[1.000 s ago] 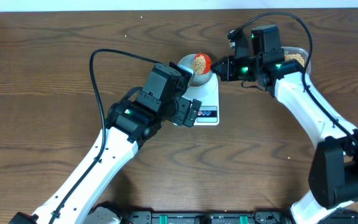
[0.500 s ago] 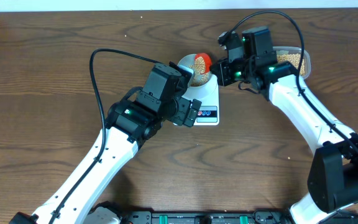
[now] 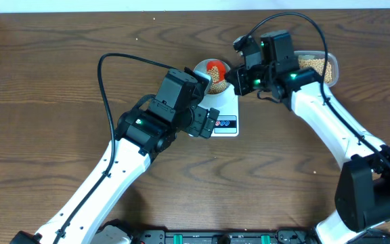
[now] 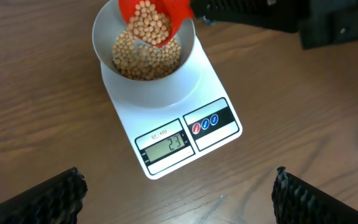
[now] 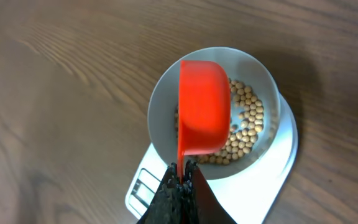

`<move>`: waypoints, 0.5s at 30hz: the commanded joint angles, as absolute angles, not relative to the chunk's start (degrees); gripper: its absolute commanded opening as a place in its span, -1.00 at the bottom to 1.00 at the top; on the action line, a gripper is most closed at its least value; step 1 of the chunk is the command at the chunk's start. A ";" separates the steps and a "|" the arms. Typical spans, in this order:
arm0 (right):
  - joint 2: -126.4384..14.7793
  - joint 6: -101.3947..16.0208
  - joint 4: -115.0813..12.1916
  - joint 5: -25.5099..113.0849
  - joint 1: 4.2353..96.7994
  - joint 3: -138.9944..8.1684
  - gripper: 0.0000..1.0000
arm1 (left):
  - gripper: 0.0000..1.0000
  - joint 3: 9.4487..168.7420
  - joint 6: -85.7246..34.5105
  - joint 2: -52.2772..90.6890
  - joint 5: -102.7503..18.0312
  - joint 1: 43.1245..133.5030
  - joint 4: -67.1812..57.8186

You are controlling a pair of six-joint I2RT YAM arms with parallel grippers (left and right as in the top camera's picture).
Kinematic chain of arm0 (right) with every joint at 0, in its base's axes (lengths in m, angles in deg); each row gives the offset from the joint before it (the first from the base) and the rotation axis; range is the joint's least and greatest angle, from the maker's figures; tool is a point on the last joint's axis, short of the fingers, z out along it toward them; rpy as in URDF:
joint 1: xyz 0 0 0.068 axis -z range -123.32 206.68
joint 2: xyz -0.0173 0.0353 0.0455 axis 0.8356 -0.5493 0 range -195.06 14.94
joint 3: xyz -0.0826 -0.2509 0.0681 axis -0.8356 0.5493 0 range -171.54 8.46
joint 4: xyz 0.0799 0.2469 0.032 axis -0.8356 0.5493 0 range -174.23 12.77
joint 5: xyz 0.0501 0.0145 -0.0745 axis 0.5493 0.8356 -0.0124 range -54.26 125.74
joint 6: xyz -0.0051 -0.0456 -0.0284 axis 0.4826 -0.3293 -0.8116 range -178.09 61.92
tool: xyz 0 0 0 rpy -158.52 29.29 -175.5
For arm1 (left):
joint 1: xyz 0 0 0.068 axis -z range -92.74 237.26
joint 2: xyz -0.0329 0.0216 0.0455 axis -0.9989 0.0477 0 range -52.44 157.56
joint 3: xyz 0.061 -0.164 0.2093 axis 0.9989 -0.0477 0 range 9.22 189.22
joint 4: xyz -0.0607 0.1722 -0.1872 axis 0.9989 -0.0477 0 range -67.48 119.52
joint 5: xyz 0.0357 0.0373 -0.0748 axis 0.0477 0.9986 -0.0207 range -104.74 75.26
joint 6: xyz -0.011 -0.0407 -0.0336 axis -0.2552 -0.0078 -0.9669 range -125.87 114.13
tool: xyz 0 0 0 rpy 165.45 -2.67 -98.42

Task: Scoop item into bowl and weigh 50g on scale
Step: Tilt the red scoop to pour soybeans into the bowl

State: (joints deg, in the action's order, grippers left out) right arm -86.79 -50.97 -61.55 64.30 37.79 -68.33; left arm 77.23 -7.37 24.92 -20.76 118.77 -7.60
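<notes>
Many beans sit in bowl under scoop pinched by right fingers

Left arm is reaching from the lower left of the overhead view diagonally toward the centre, its white links extended. Left wrist is angling downward. Left tool is standing wide open and gripping nothing, its dark fingertips showing far apart at the lower corners of the wrist view.

Right arm is arching in from the lower right, elbow bent, forearm running toward the centre back. Right wrist is rolling over sideways. Right tool is pointing leftward, jaws clamping tight on the thin handle of a red scoop, which is tilting. The two tools are sitting near each other without touching.
</notes>
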 commanded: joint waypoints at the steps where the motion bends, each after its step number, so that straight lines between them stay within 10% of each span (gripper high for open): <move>1: -85.54 -46.16 -61.44 70.75 40.36 -68.51 -0.98 | 0.96 77.45 -7.65 25.07 -20.24 118.51 -7.77; 15: -85.57 -42.99 -61.07 76.47 43.01 -68.51 -0.98 | 0.96 77.45 -7.63 25.07 -20.24 118.51 -7.75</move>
